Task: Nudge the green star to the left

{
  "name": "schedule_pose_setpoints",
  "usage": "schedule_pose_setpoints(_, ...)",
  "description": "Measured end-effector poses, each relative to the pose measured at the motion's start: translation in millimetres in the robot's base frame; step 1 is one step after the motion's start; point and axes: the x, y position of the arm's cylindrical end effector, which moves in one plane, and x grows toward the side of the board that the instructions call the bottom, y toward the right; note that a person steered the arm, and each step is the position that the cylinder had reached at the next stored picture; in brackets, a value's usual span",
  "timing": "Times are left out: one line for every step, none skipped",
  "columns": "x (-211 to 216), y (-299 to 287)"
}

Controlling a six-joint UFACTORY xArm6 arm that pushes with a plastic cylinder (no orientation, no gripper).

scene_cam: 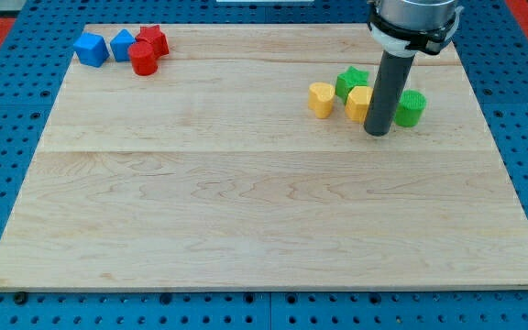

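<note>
Wooden board (246, 202) sits on blue. No claw, only a rod; my tip (378, 134) rests below the green star (351, 82), beside yellow blocks (358, 103), maybe going round to its right to push it left

You see wooden board (246, 202) on blue pegboard (7, 137). Top left corner: 2 blue blocks (91, 49) (122, 43) side by side, red star (154, 38) and red cylinder (143, 58) touching. View's right: 2 yellow blocks (321, 98) (358, 103), green cylinder (411, 108).
</note>
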Motion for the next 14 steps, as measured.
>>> schedule_pose_setpoints(0, -2)
schedule_pose_setpoints(1, -5)
schedule_pose_setpoints(28, -2)
schedule_pose_setpoints(59, -21)
schedule_pose_setpoints(47, -117)
schedule_pose_setpoints(-15, -206)
schedule_pose_setpoints(-71, -221)
schedule_pose_setpoints(-122, -144)
schedule_pose_setpoints(-148, -69)
schedule_pose_setpoints(-147, 23)
schedule_pose_setpoints(-131, 78)
schedule_pose_setpoints(-108, 77)
schedule_pose_setpoints(-97, 51)
schedule_pose_setpoints(-86, 18)
